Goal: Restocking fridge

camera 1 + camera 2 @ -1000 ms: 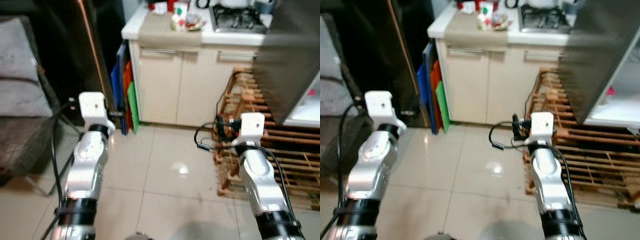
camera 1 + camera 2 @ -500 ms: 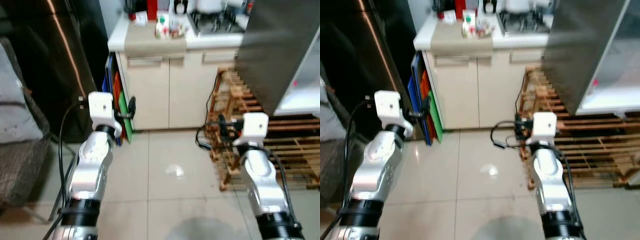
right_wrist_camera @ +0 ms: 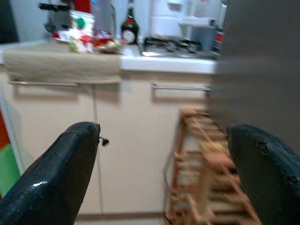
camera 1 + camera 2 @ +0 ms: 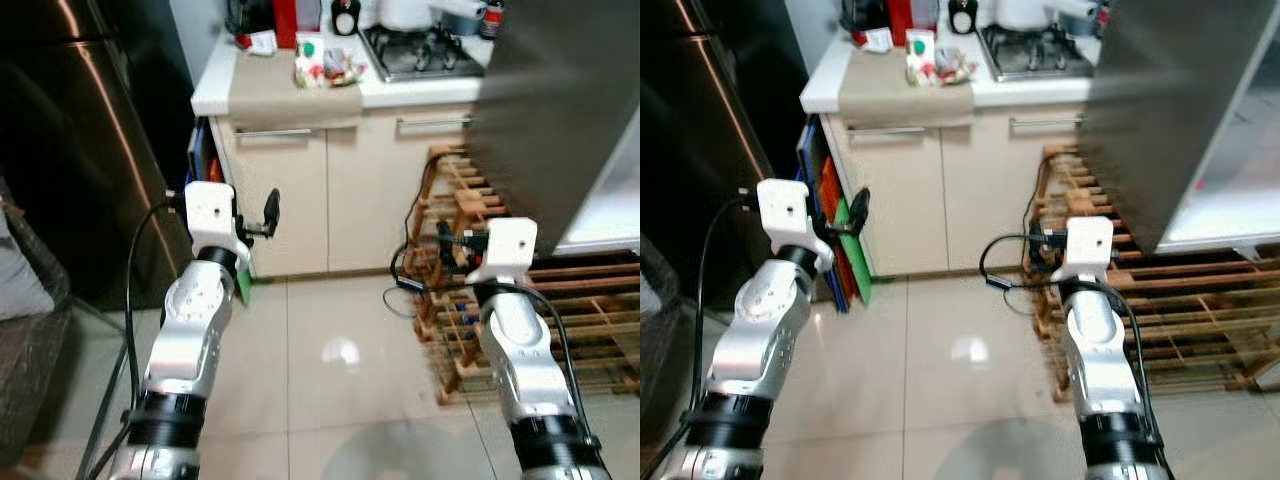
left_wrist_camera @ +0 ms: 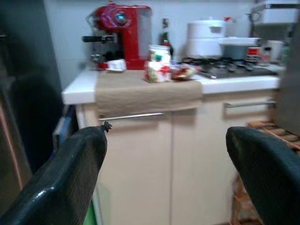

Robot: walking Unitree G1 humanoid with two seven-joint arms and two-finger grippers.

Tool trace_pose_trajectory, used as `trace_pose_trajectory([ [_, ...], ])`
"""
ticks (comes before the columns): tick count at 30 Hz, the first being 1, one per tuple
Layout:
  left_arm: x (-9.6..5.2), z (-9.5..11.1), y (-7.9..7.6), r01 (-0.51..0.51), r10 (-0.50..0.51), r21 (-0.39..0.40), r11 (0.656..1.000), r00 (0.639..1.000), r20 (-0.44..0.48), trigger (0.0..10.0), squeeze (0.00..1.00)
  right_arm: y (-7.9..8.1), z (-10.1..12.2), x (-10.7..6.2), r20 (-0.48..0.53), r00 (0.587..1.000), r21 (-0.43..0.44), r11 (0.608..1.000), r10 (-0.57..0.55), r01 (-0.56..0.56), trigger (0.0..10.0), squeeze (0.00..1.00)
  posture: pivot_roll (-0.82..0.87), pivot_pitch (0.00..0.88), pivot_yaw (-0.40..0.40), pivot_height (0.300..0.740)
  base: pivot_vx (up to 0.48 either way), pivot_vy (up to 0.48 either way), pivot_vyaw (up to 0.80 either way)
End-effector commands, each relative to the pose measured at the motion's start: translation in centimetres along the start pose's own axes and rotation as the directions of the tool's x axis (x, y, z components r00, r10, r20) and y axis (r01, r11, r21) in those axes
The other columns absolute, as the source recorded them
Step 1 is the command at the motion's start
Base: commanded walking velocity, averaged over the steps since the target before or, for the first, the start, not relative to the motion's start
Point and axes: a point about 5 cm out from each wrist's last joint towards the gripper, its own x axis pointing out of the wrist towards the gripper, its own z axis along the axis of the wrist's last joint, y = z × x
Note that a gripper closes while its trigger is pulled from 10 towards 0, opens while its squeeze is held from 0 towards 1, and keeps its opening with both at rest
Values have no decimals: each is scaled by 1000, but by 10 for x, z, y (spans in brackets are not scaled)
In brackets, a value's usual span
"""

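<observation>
Kitchen cabinets were faced by both empty grippers, left gripper (image 5: 164, 178) and right gripper (image 3: 164, 178) spread wide, while the open fridge door (image 4: 560, 110) hung near the right arm and could be struck in turning.

No legible text, brand, number or sign. The carton (image 5: 158, 63) on the table (image 5: 140, 89) carries red and green print, too blurred to read. The bottle (image 3: 129, 29) label is unreadable.
</observation>
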Motion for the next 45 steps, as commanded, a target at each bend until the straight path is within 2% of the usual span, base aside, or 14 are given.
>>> trace_pose_trajectory([
  [1,1,-1,5,-15,15,2,1000,1000,-6,10000,0,6,1,1,7,1000,4,1000,11,-11,10000,0,-89,0,63,740,458,0,0],
  [45,1,-1,5,-19,19,2,1000,1000,-2,10000,0,9,0,1,-1,1000,2,1000,15,-15,10000,0,-85,0,60,740,457,0,0],
])
